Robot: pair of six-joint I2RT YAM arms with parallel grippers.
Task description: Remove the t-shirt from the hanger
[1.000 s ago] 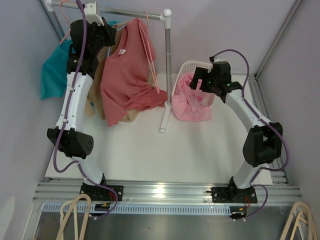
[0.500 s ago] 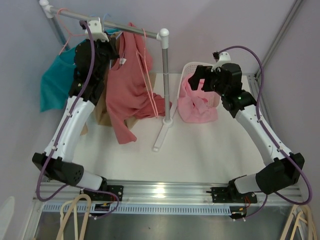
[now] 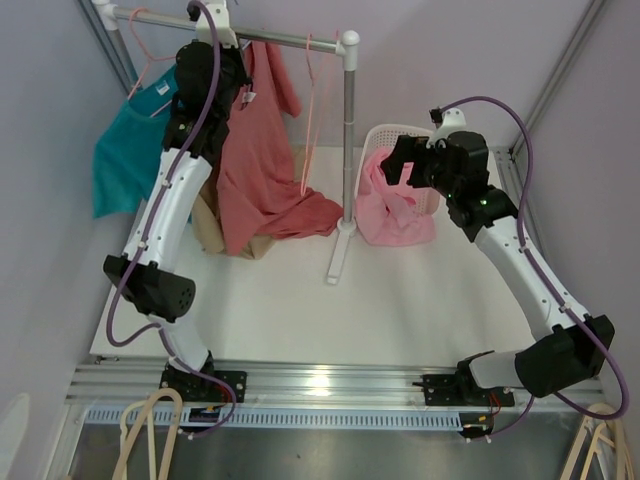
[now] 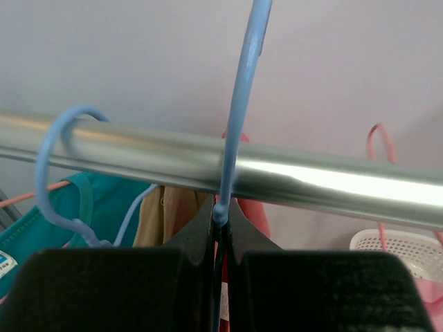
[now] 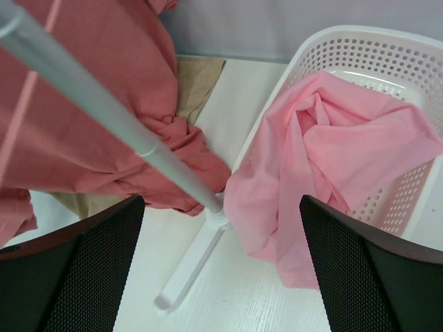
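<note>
A coral-red t-shirt hangs from the metal rail of a clothes rack, its lower end bunched on the table. My left gripper is up at the rail. In the left wrist view it is shut on the neck of a blue hanger whose hook goes over the rail; the red t-shirt shows just behind. My right gripper is open and empty, hovering above the rack's foot and the basket's edge.
A teal shirt and a tan garment hang left of the red one. An empty pink hanger hangs near the rack's post. A white basket holds a pink garment that spills over its rim.
The rack and the hanging clothes have swung back to the right and stand upright. My left arm has risen with the rail. My right gripper has stayed by the basket.
</note>
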